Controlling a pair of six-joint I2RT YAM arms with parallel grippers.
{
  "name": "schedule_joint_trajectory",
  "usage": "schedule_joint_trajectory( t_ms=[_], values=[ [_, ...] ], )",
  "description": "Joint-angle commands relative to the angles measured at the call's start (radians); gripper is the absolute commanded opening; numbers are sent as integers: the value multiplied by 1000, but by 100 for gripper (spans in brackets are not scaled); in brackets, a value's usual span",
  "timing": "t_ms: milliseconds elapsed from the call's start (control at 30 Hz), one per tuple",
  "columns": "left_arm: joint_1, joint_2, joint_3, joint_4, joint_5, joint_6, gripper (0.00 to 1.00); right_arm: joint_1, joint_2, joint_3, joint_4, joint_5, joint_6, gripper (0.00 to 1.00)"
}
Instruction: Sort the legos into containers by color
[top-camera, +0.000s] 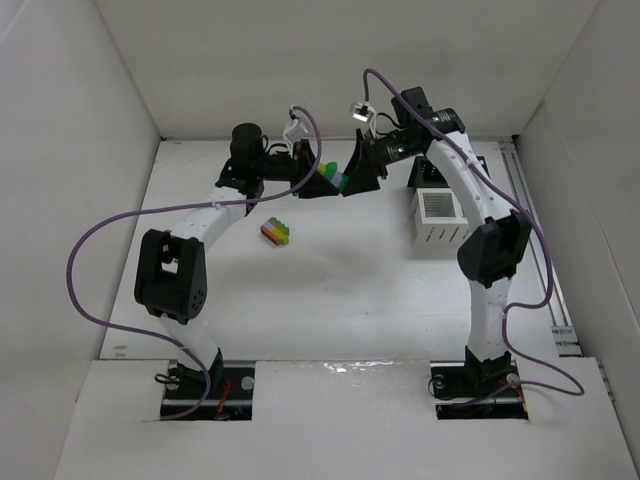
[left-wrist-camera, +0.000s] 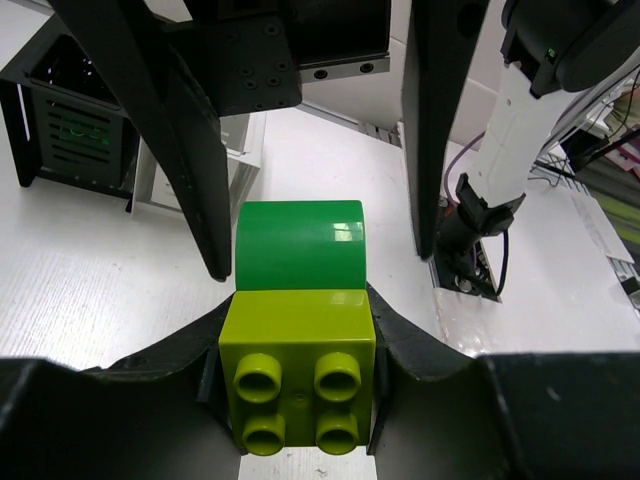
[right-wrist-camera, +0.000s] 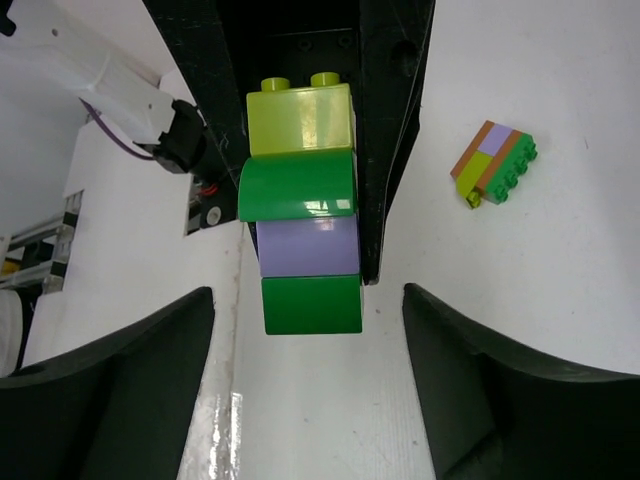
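Observation:
My left gripper (top-camera: 318, 180) (left-wrist-camera: 298, 330) is shut on the lime end brick (left-wrist-camera: 297, 375) of a short lego stack (top-camera: 332, 178), held above the table at the back. In the right wrist view the stack runs lime (right-wrist-camera: 300, 115), green (right-wrist-camera: 298, 185), purple (right-wrist-camera: 308, 245), green (right-wrist-camera: 312, 303). My right gripper (top-camera: 358, 178) (right-wrist-camera: 310, 400) is open. Its fingers (left-wrist-camera: 435, 130) stand on either side of the stack's free end without touching it. A second multicoloured stack (top-camera: 276, 232) (right-wrist-camera: 493, 163) lies on the table.
The bin pair (top-camera: 438, 215) stands at the right, beside my right arm. A black slotted bin (left-wrist-camera: 65, 110) shows at the top left of the left wrist view, with a white bin (left-wrist-camera: 150, 185) next to it. White walls enclose the table.

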Motion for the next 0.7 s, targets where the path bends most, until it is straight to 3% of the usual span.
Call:
schedule_joint_trajectory(
  t_ms=[0,233,267,333,400,467,500,667],
  values=[
    [1,-25,9,54,26,10,12,10,7,44,58,2,10,80],
    [-8,-25,9,54,26,10,12,10,-2,26,99,11,20,46],
    [-8,-25,9,54,26,10,12,10,-2,26,108,11,20,28],
    [-8,-25,9,54,26,10,15,10,-13,3,117,11,20,9],
    [-8,-25,9,54,26,1,36,10,-25,-20,127,11,20,2],
    [-8,-25,9,54,13,1,48,10,-40,-52,157,21,20,0],
    [-8,-25,9,54,0,-8,62,10,-56,-65,157,21,10,0],
    [-8,-34,9,54,0,-8,76,-2,-91,-106,180,51,0,0]
  ],
)
